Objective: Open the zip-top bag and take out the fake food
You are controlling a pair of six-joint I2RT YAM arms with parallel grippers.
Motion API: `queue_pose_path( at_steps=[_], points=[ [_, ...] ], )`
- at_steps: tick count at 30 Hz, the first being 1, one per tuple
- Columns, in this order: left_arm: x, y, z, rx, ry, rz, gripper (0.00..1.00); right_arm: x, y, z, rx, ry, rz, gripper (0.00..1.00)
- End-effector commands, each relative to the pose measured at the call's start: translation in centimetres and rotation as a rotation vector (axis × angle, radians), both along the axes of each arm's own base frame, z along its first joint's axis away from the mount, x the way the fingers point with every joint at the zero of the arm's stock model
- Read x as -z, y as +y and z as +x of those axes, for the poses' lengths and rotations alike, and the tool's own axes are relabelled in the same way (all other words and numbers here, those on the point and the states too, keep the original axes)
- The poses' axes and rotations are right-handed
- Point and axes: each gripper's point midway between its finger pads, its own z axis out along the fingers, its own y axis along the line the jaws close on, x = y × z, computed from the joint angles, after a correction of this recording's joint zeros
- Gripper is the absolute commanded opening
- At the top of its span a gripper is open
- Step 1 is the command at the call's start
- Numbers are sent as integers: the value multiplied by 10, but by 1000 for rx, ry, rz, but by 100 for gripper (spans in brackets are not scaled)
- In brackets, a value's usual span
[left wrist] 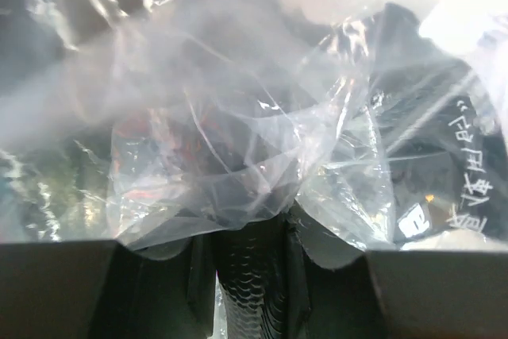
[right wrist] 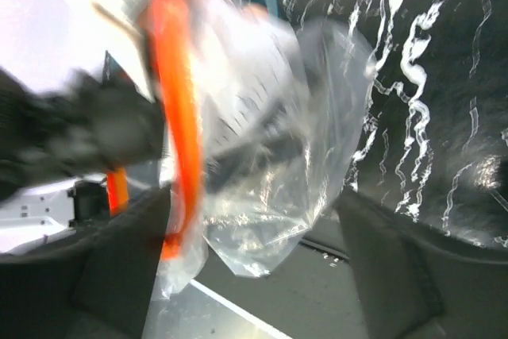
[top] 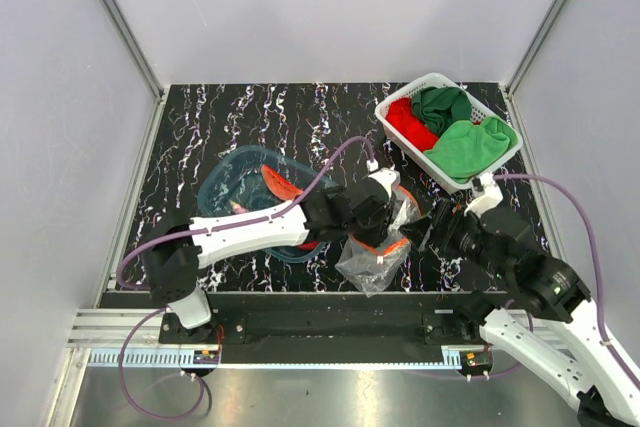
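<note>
On my black marbled table (top: 200, 127) the translucent blue tub (top: 235, 179) near the left edge holds a red-orange shape (top: 279, 184) I can't identify, and the white lattice basket (top: 405, 93) in the far right corner holds red and green cloths (top: 455, 137). The bag (top: 370, 259), clear crinkly film with an orange zip strip (right wrist: 176, 117), is at the middle of the near edge. My left gripper (left wrist: 250, 224) is pinched narrow on a gathered fold of that film, while my right gripper (right wrist: 258, 228) stands wide with the bag between its fingers (right wrist: 389, 267).
</note>
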Motion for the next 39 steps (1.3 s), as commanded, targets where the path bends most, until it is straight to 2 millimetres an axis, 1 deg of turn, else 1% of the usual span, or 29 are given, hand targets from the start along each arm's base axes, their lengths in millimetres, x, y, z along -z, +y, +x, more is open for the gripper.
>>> queue_pose_path(
  at_steps=[1, 2, 3, 5, 6, 7, 10, 12, 13, 14, 15, 16, 17, 19, 20, 22, 24, 25, 26, 27, 28, 29, 31, 32, 33, 34, 36, 37, 39],
  points=[
    [-26, -9, -11, 102, -19, -145, 0, -32, -13, 11, 91, -37, -19, 100],
    [-19, -6, -18, 123, 25, -163, 0, -41, -11, 12, 87, -44, -5, 100],
    [-28, -5, -7, 112, 22, -214, 0, -43, -11, 12, 92, -38, -1, 100],
    [-32, -2, -4, 119, 30, -240, 0, -43, -18, 19, 150, -31, -30, 100],
    [-33, 3, 0, 110, 18, -246, 0, -38, -25, 19, 183, -8, -54, 100],
    [-35, 5, -1, 121, 17, -255, 0, -36, -31, 24, 229, -8, -74, 100],
    [-46, 9, -1, 143, -7, -306, 0, -21, -35, 30, 283, 42, -110, 100],
    [-57, 11, 0, 155, -23, -350, 0, -12, -29, 36, 292, 74, -114, 100],
    [-54, 13, -5, 174, -11, -356, 0, -2, -20, 35, 257, 97, -110, 100],
    [-59, 13, -5, 180, -18, -381, 0, -8, -11, 41, 236, 68, -68, 100],
    [-64, 15, -5, 183, -21, -402, 0, -9, -3, 41, 202, 52, -42, 100],
    [-62, 16, -10, 207, -5, -414, 0, -1, 5, 39, 166, 64, -22, 100],
    [-66, 16, -9, 212, -6, -438, 0, -8, 8, 42, 166, 32, 18, 100],
    [-68, 18, -17, 244, 18, -465, 0, -7, 15, 42, 130, 10, 44, 100],
    [-69, 18, -16, 249, 18, -491, 0, -13, 15, 42, 132, -11, 73, 100],
    [-72, 20, -21, 274, 32, -517, 0, -11, 16, 43, 140, -15, 93, 100],
    [-73, 22, -23, 281, 38, -536, 0, -17, 17, 43, 147, -32, 144, 100],
    [-74, 23, -26, 294, 44, -548, 0, -12, 20, 42, 137, -28, 156, 97],
    [-79, 22, -26, 300, 40, -573, 0, -21, 23, 43, 125, -59, 200, 93],
    [-79, 24, -28, 305, 44, -582, 0, -20, 26, 42, 122, -53, 222, 88],
    [-80, 24, -32, 318, 58, -593, 0, -13, 26, 41, 122, -44, 225, 73],
    [-86, 24, -32, 326, 44, -616, 0, -20, 27, 41, 115, -71, 254, 68],
    [-88, 27, -36, 336, 48, -628, 0, -16, 28, 37, 103, -76, 282, 66],
    [-92, 28, -37, 341, 44, -637, 0, -19, 29, 37, 99, -92, 308, 67],
    [-91, 28, -39, 347, 47, -638, 0, -17, 30, 37, 101, -90, 316, 68],
    [-91, 29, -41, 351, 55, -642, 0, -10, 30, 37, 105, -79, 316, 69],
    [-95, 28, -43, 361, 55, -662, 0, -12, 34, 35, 81, -90, 355, 70],
    [-94, 29, -45, 362, 67, -667, 0, -6, 37, 35, 76, -78, 360, 70],
    [-96, 28, -46, 371, 67, -687, 0, -6, 42, 33, 57, -69, 392, 68]
  ],
)
